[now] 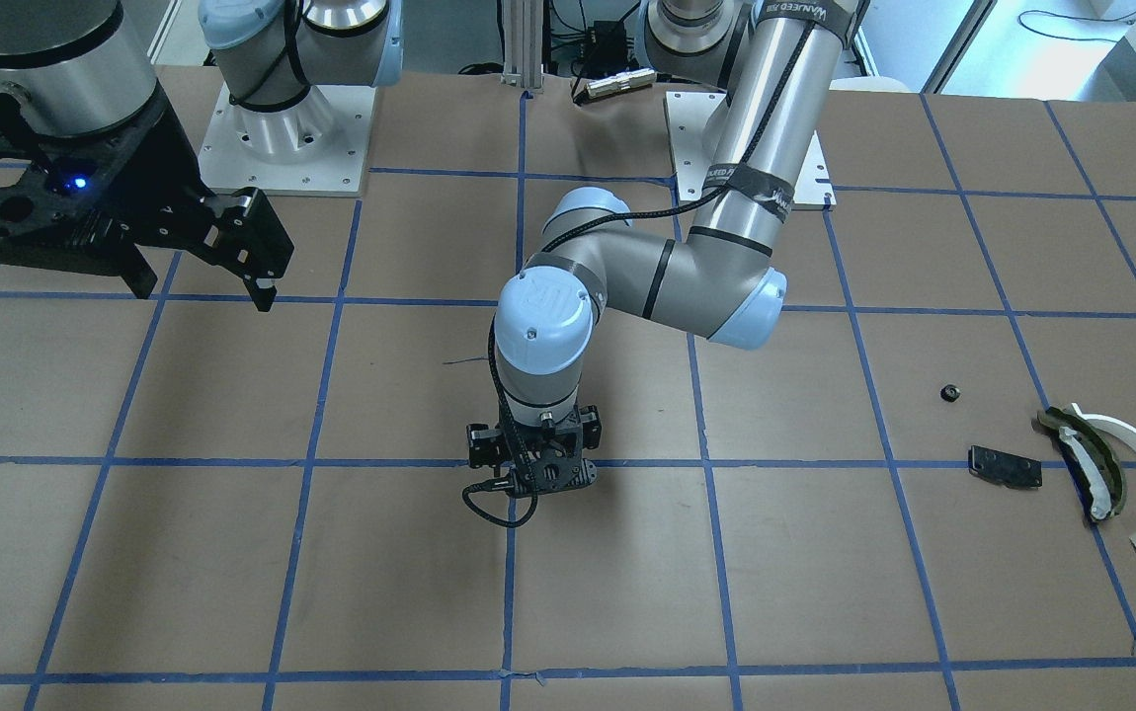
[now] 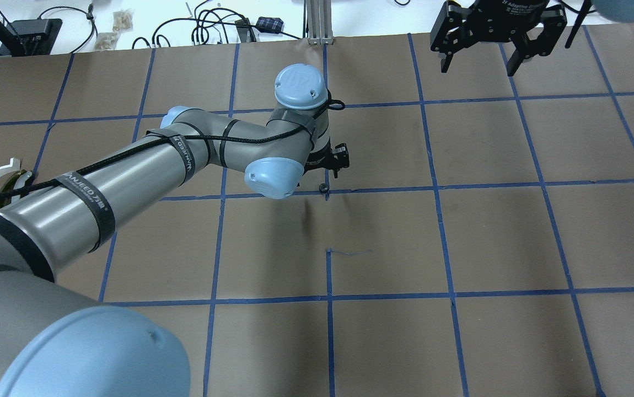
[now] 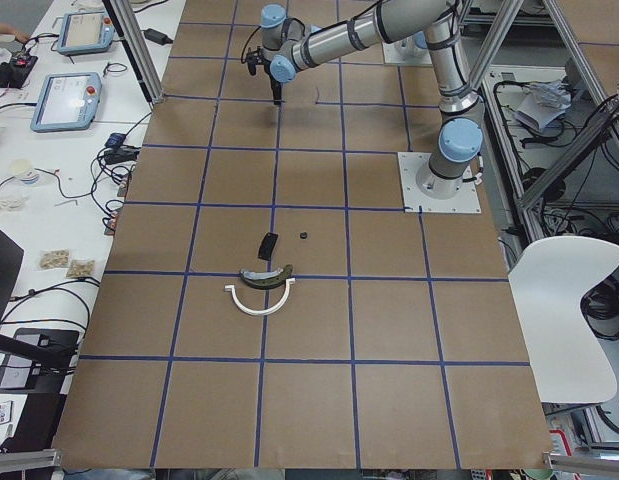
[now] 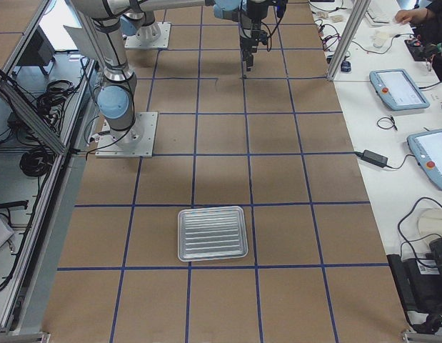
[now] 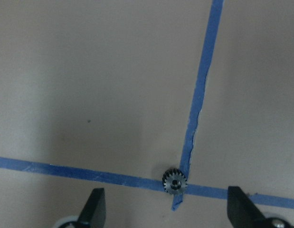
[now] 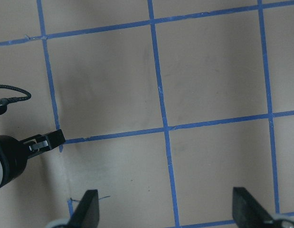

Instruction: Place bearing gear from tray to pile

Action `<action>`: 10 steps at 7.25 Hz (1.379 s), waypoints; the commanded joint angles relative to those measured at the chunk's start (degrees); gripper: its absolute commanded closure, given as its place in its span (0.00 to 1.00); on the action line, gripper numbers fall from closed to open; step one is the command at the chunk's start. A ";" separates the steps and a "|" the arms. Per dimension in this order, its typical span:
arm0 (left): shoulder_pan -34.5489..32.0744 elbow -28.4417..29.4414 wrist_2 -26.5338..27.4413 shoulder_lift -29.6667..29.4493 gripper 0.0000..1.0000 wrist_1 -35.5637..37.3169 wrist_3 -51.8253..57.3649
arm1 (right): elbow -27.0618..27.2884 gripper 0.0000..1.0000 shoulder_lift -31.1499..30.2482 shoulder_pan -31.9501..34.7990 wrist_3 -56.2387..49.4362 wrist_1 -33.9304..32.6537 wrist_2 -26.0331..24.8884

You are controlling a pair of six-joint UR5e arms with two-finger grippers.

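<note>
Since the bearing gear [image 5: 175,181] lies flat on the table [image 5: 90,71], bore up, on a crossing of the blue tape [image 5: 203,85] near the middle, well apart from both the tray [image 4: 212,234] and the pile [image 3: 261,282], I read the step in hand as a pick off the table. My left claw [image 5: 165,202] hangs over it with its fingers spread wide and nothing between them. In the wrist view the gear sits almost midway, a touch toward the right-hand finger.

I would nudge sideways to centre it, then come straight down until the tips are just short of the table. The gear looks thin and low, and a high close would probably skate over the teeth. I'd close slowly, since a small round part like this may squirt out if one finger meets it first.

I'd lift plumb before swinging toward the pile, where the white arc strip [image 1: 1129,431], the olive piece [image 1: 1082,449] and the black plate [image 1: 1005,466] lie, with a small dark part [image 1: 949,393] near them. The right claw [image 2: 479,63] is also wide and empty, raised on its own side, clear of my path.
</note>
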 commanded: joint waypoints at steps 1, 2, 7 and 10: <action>-0.04 0.11 -0.05 -1.75 0.17 1.30 0.81 | 0.10 0.00 0.11 0.09 -0.47 -1.62 0.70; -0.04 0.02 -0.40 -2.02 0.25 1.40 0.65 | 0.18 0.00 0.19 0.18 -0.21 -3.10 0.79; 0.05 -0.15 -0.66 -2.55 0.93 1.23 2.23 | 0.01 0.00 1.95 2.55 0.23 -6.63 0.08; 1.18 -0.42 -0.40 -0.88 0.98 0.26 4.42 | -0.25 0.00 1.86 2.55 0.32 -6.63 0.26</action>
